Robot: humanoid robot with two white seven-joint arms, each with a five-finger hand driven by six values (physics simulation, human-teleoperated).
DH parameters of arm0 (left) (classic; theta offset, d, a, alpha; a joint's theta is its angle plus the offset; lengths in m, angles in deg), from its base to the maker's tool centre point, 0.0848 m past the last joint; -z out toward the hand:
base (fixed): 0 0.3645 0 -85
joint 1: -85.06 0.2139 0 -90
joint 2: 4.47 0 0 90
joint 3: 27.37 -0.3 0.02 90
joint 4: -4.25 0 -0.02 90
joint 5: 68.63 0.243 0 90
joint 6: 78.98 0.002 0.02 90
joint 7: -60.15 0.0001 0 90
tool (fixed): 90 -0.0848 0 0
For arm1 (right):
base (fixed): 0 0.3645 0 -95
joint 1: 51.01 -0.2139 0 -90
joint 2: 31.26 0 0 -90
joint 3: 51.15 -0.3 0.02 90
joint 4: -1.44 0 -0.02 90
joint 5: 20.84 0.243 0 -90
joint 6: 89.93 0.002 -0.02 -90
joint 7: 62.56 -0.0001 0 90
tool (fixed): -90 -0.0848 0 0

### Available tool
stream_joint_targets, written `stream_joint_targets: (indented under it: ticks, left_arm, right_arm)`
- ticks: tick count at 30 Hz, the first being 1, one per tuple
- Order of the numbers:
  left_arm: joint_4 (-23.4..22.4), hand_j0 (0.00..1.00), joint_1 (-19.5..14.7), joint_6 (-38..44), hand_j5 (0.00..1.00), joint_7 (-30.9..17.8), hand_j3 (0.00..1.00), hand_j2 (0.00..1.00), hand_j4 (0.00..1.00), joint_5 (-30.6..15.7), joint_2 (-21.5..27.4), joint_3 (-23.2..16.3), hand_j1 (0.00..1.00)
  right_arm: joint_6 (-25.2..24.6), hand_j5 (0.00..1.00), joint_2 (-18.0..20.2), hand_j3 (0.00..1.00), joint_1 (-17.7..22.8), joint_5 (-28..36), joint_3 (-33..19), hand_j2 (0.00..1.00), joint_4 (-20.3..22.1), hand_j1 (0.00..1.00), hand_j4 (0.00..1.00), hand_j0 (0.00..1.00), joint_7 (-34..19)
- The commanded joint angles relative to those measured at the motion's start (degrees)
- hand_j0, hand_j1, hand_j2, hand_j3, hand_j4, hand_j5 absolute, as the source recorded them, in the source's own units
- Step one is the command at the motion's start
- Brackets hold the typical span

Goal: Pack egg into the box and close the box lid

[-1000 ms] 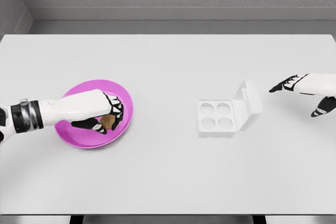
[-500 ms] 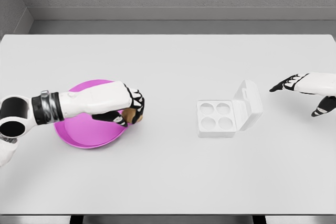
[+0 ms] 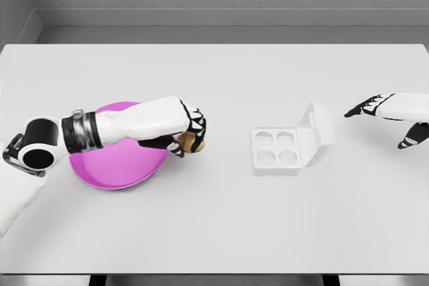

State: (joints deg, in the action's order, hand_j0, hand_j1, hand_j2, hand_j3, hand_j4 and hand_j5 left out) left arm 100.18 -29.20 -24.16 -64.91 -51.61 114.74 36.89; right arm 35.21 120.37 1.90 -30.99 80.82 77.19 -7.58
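Head view. The left hand (image 3: 186, 130), its white-and-black fingers curled around a small brown egg (image 3: 192, 142), held it just past the right rim of the round magenta plate (image 3: 114, 172), above the white table (image 3: 214, 219). The square white plastic box (image 3: 276, 151), with four round wells, lay well to the right of the egg; its hinged lid (image 3: 318, 133) stood tilted open on the right side. The right hand (image 3: 395, 113) hovered near the right edge, fingers apart and holding nothing.
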Motion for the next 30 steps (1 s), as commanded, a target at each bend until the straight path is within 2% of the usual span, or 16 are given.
stream_joint_targets:
  ticks: [1,17,23,30]
  left_arm:
    - [-0.1,0.21,0.0,0.2,0.21,0.1,0.21,0.21,0.21,-0.3,-1.4,0.0,0.21]
    - [-0.2,0.22,0.0,0.2,0.22,0.1,0.22,0.22,0.22,-1.3,-8.6,0.0,0.22]
    - [-3.6,0.22,0.1,0.2,0.22,0.1,0.22,0.22,0.22,-2.6,-12.3,0.1,0.22]
    - [-3.8,0.22,0.0,0.2,0.22,0.1,0.22,0.22,0.22,-2.9,-14.4,0.1,0.22]
  right_arm:
    - [-0.1,1.00,0.1,1.00,0.0,0.3,0.0,1.00,0.0,1.00,1.00,1.00,0.0]
    - [-0.1,1.00,0.1,1.00,0.0,0.3,0.0,1.00,-0.1,1.00,1.00,1.00,0.0]
    - [-0.1,1.00,0.1,1.00,0.0,0.3,0.0,1.00,-0.1,1.00,1.00,1.00,0.0]
    - [-0.1,1.00,0.1,1.00,0.0,0.3,0.0,1.00,-0.1,1.00,1.00,1.00,0.0]
